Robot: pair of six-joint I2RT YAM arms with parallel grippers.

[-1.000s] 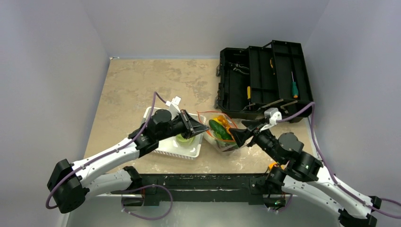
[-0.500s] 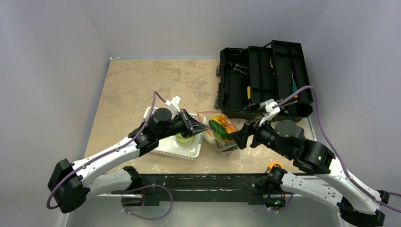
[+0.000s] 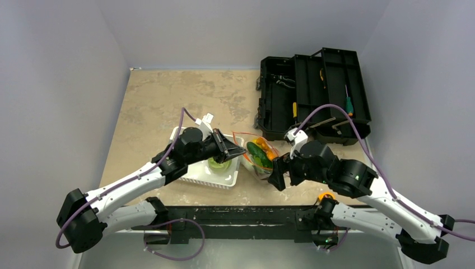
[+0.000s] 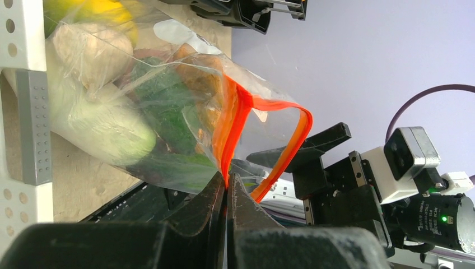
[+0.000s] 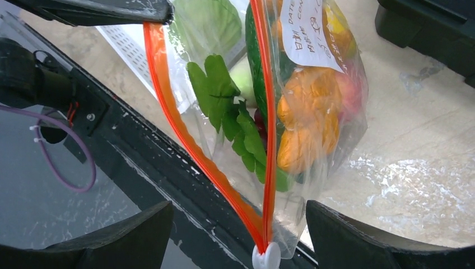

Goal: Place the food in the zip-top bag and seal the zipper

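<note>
Right wrist view: slider [image 5: 265, 258] sits dead centre just ahead of the right gripper [image 5: 238, 210], spread wide. The zipper [image 5: 271, 134] is open, its two edges spread apart, and the left gripper [image 4: 226, 180] pinches one of them. The bag [image 5: 311, 39] between them holds the food [image 5: 302, 106].

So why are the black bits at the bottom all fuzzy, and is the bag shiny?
Left wrist view: the left gripper sits too near the lens, so it blurs, while the zip-top bag is sharp with pale glints. Right wrist view: the right gripper is soft too; the zipper is crisp. Top external view: even light, faint shadows.
</note>
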